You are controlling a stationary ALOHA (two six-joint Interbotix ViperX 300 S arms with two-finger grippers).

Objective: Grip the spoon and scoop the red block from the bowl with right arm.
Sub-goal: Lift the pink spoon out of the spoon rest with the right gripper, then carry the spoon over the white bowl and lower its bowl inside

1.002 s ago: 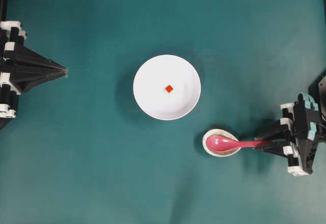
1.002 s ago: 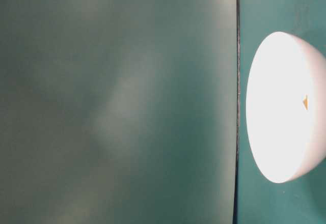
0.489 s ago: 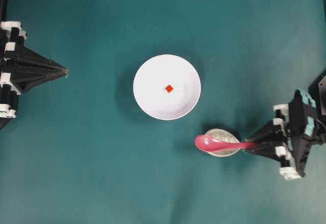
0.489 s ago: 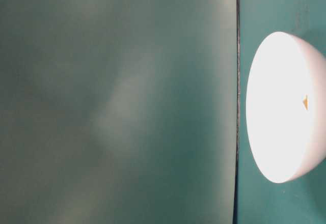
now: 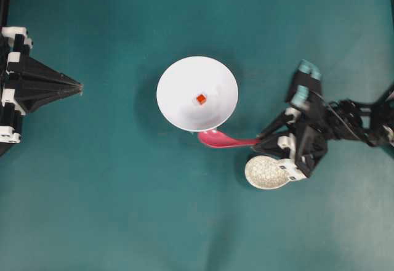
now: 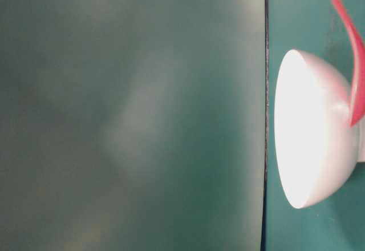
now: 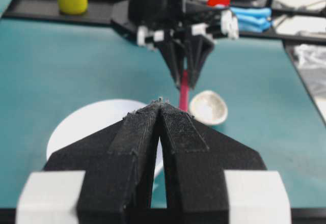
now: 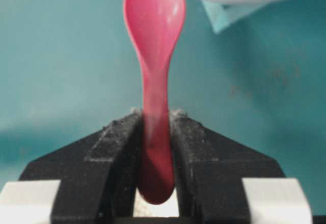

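The right arm's black two-finger gripper (image 5: 258,140) is clamped on the short straight handle of the glossy pink-red soup spoon (image 5: 217,139). In the right wrist view the 2 black fingers (image 8: 114,147) press the handle from both sides, with the handle's end sticking out behind them and the oval scoop pointing away from the fingertips. Beyond the fingertips, the scoop's far end lies under the near rim of the large round plain white bowl (image 5: 175,101). From table level the spoon (image 6: 352,63) rests against the bowl's outer wall (image 6: 325,125), and the bowl looks tipped, though whether its base has left the cloth cannot be told. The tiny red-orange cube (image 5: 199,99) lies inside the bowl near its middle, well beyond the spoon's tip and apart from it.

Just beside the right gripper, on the side away from the bowl, sits a small egg-shaped speckled cream dish (image 5: 265,172), partly covered by the wrist's white fitting.

The left arm's black gripper (image 5: 79,87) hangs well apart from the bowl, its tips pointing toward it. In the left wrist view its 2 fingers (image 7: 175,127) meet at the tips with nothing between them. All this stands on a teal table (image 5: 123,209).
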